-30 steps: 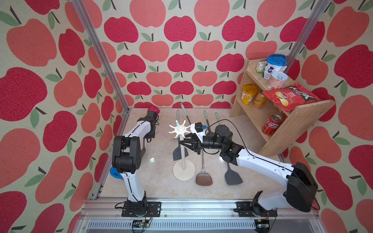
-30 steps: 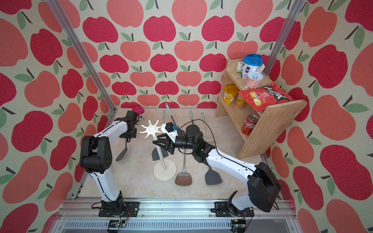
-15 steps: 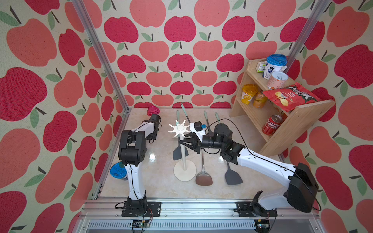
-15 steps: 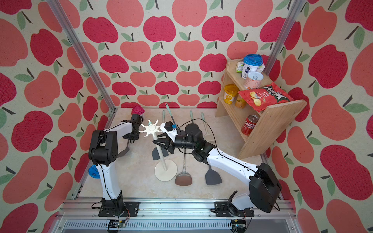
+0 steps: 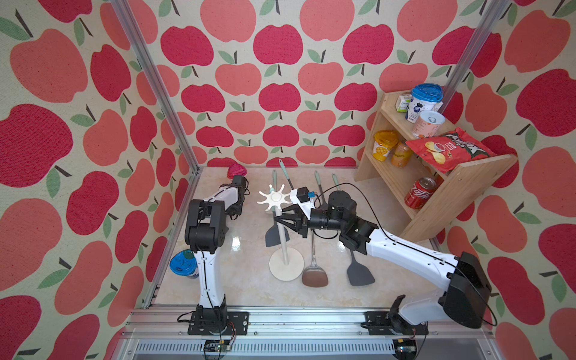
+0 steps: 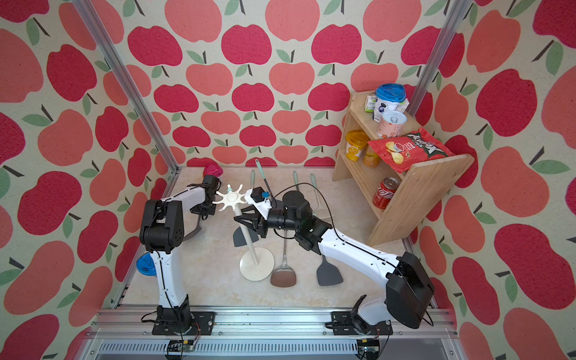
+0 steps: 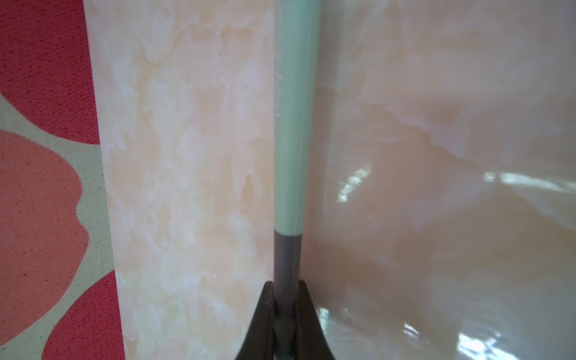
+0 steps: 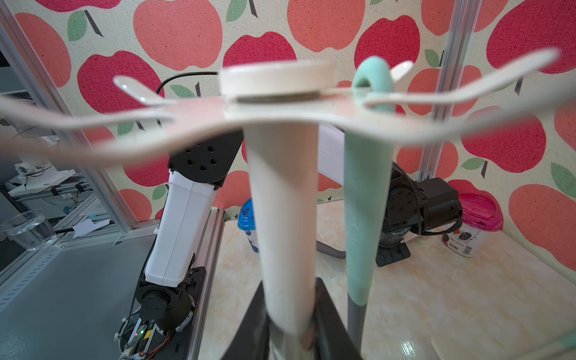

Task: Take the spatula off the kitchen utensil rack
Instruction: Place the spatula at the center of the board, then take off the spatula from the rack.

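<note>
– Spatula (image 7: pixel 294 124): where does it sit?
– Off the kitchen utensil rack (image 5: pixel 276 198). It is to the left of the rack, close to the left wall, at the end of the left arm (image 5: pixel 218 199). Left jaws are closed on its dark grey neck, short of the mint-green handle. Its dark blade (image 6: pixel 195 232) shows under the forearm in a top view. Blade touching the desk (image 5: pixel 243 280) or not: cannot tell.
– Right side?
– Right arm (image 5: pixel 405 252) reaches in from the near right. Right jaws are pinched on the rack's upright pole (image 8: pixel 283 202), one finger on either side, a little under the star-shaped top. Rack stands upright, round base flat on the desk.
– Anything on the hooks?
– One second spatula (image 8: pixel 367 187), mint handle looped over a hook arm on the far side, hanging beside the pole, dark blade low.
– Rest of the desk?
– Metal turner (image 5: pixel 314 276) and black turner (image 5: pixel 360 274) lie flat just right of the base, handles pointing far. Blue-lidded cup (image 5: pixel 184 265) near left. Pink-lidded cup (image 5: pixel 237 170) in the far-left corner. Wooden shelf (image 5: pixel 461 184) far right, holding snacks and cans.
</note>
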Available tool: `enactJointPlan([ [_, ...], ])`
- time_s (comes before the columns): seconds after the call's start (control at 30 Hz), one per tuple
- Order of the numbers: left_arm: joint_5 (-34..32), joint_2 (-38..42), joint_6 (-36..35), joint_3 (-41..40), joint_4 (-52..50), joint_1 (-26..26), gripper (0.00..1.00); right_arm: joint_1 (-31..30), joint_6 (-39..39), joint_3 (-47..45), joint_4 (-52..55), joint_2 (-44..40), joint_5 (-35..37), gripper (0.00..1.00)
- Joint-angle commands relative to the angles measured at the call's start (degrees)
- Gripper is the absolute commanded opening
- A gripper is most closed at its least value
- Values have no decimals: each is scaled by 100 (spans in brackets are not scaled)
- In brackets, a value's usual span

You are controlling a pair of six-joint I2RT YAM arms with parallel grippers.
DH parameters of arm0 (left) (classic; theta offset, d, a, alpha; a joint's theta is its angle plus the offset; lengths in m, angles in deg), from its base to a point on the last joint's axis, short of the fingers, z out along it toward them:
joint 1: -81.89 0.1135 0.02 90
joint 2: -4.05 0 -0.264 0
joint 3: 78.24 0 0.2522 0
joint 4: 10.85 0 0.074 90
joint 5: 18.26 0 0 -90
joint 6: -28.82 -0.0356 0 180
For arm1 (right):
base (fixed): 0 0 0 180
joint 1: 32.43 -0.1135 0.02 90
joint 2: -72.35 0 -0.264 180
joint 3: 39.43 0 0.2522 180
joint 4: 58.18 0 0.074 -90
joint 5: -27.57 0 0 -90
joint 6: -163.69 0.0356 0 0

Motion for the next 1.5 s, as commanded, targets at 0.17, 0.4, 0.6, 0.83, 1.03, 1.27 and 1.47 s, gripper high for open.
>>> enactJointPlan([
  [0.17,1886,38,340,-309,114,-4,36,-58,88,288,775,6,97,0],
  [0.4,2480,909,445,-892,480,-1,61,-127,73,398,847,71,215,0],
  [0.6,2653,2114,454,-1511,1053,22,79,-211,9,447,936,58,319,0],
  [0.83,4662,3615,788,-3052,3294,467,86,-232,-28,427,1010,-20,355,0],
  [1.03,6143,4601,1040,-4356,5389,754,85,-273,-62,392,1029,-103,388,0],
  [1.27,7185,4939,1424,-5180,7088,734,86,-304,-72,252,972,-243,447,0],
  [1.47,7666,4987,1304,-5310,7373,540,89,-321,-70,257,958,-236,418,0],
])
